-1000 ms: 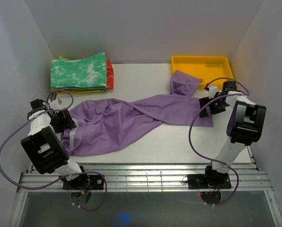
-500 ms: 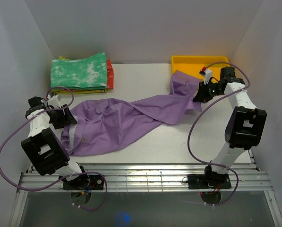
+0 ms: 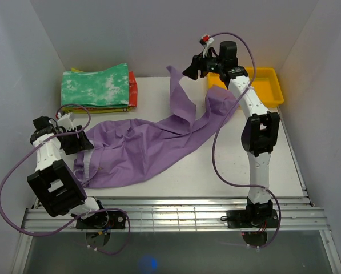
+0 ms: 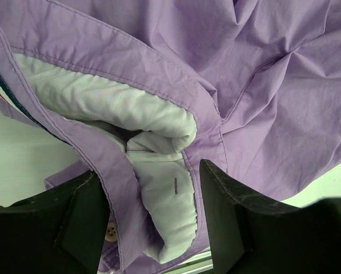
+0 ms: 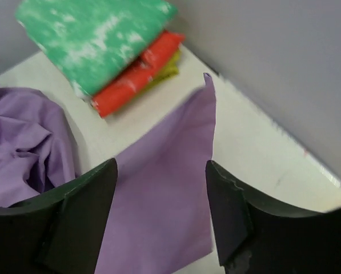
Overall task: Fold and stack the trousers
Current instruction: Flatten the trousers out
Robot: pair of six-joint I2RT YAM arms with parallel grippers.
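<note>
The lilac trousers [image 3: 136, 151] lie spread across the table, waist at the left. One leg [image 3: 180, 97] is lifted in the air at the back, its tip beside my right gripper [image 3: 188, 69]. In the right wrist view that gripper [image 5: 161, 165] is open, and the purple leg [image 5: 159, 188] hangs beyond the fingers, apart from them. My left gripper [image 3: 79, 142] is at the waist. In the left wrist view it [image 4: 150, 168] is open, with a fold of the waistband [image 4: 159, 194] and a button [image 4: 110, 230] between the fingers.
A folded stack with a green-and-white garment [image 3: 96, 85] on top sits at the back left, with red [image 5: 136, 63] and yellow layers under it. A yellow tray [image 3: 267, 80] stands at the back right. Grey walls close in three sides. A slatted grille [image 3: 170, 214] runs along the front.
My right arm swung from the right side up and back toward the middle, carrying the trouser leg leftward and into the air. The left gripper stayed at the waistband.
</note>
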